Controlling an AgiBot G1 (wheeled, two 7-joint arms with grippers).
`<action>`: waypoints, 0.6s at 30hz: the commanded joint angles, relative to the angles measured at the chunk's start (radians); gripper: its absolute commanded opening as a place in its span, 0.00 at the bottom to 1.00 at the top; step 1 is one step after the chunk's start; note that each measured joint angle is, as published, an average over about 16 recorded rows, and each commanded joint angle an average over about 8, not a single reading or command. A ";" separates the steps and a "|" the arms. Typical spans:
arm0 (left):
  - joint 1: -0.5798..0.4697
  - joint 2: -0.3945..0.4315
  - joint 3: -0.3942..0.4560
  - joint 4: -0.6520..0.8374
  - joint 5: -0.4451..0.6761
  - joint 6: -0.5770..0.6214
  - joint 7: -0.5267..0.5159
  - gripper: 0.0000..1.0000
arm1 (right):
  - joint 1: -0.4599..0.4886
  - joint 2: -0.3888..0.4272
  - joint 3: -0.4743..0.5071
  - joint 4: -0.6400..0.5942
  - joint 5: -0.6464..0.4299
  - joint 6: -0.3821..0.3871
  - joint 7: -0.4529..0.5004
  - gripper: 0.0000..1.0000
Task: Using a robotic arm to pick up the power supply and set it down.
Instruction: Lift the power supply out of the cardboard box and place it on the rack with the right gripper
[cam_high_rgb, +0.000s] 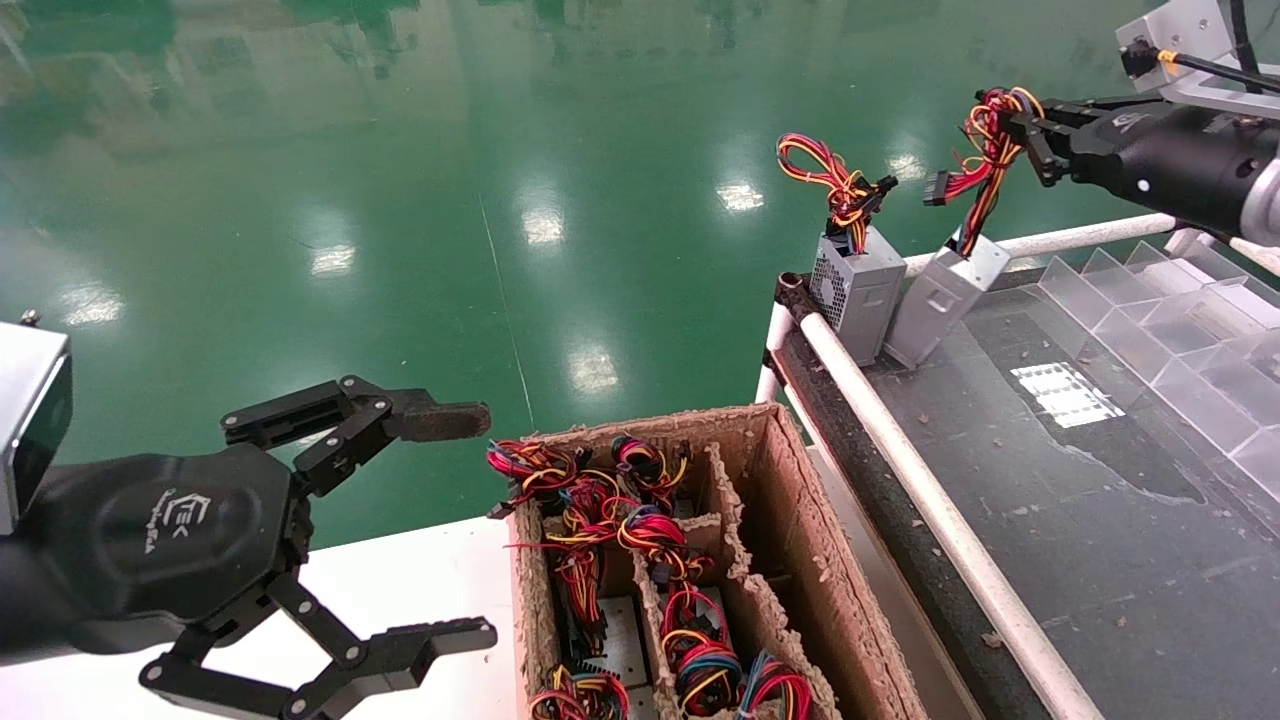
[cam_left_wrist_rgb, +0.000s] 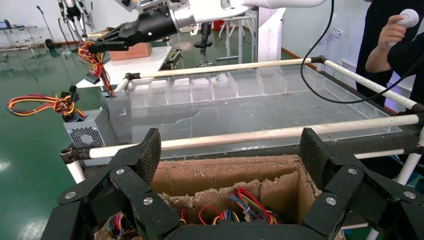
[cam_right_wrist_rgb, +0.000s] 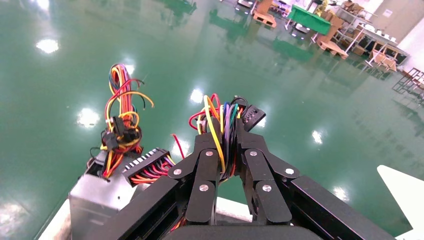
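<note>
R tool (cam_high_rgb: 1020, 125) clamped on power supply (cam_high_rgb: 940, 293) wires; L tool (cam_high_rgb: 470, 530) wide open.

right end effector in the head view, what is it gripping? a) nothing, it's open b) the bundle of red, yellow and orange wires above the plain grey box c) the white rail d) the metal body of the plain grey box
b: the black two-finger right end effector is pinched on the looped wire bundle rising from the small plain grey metal power supply box, not on its casing.
</note>
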 joint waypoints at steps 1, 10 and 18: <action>0.000 0.000 0.000 0.000 0.000 0.000 0.000 1.00 | -0.001 0.008 -0.002 0.002 -0.003 -0.012 -0.004 0.00; 0.000 0.000 0.000 0.000 0.000 0.000 0.000 1.00 | -0.001 0.018 -0.004 0.006 -0.006 -0.059 -0.012 0.00; 0.000 0.000 0.000 0.000 0.000 0.000 0.000 1.00 | 0.003 -0.023 0.003 -0.009 0.004 -0.002 0.009 0.00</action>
